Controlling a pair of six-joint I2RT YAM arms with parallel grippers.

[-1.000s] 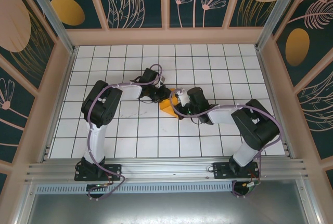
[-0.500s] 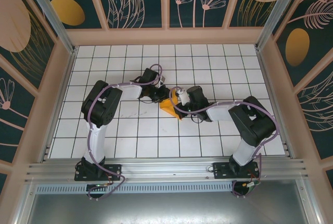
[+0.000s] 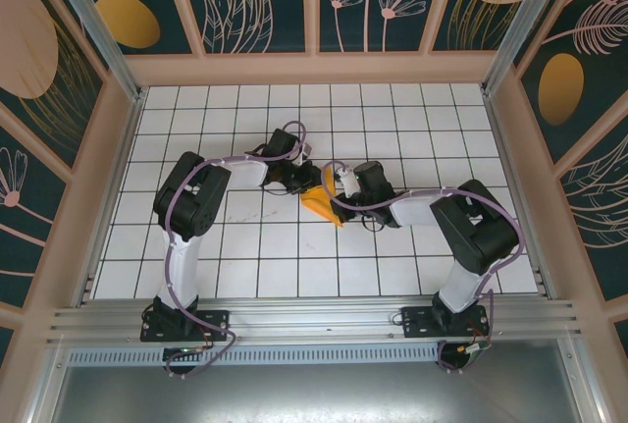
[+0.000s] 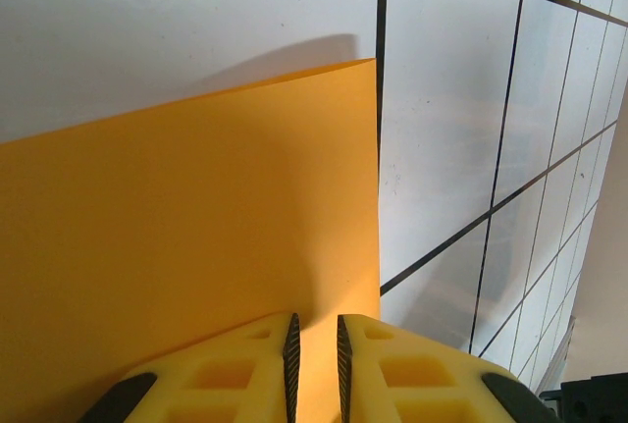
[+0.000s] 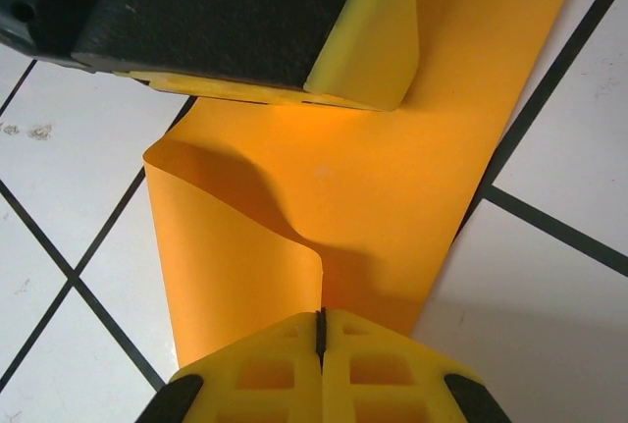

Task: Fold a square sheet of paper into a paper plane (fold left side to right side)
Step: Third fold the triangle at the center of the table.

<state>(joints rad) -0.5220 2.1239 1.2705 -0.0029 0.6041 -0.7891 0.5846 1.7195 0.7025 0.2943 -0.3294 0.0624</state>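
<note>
Left gripper (image 4: 315,337): just left of centre in the top view, tips down on the orange paper sheet (image 3: 320,205). Jaws are a narrow slit apart and orange shows through the slit. The sheet spreads out ahead of the fingers (image 4: 235,374), not clamped between them as far as I can see.

Sheet: middle of the white tiled table (image 3: 245,246), between the two grippers, surface buckled, one corner pointing lower right in the top view.

Right gripper (image 5: 321,330): just right of centre. Pads are pressed together and a raised fold of the sheet runs straight into the seam, so it's pinching that fold. In its wrist view the left gripper's yellow finger lies on the sheet at top of frame.
</note>
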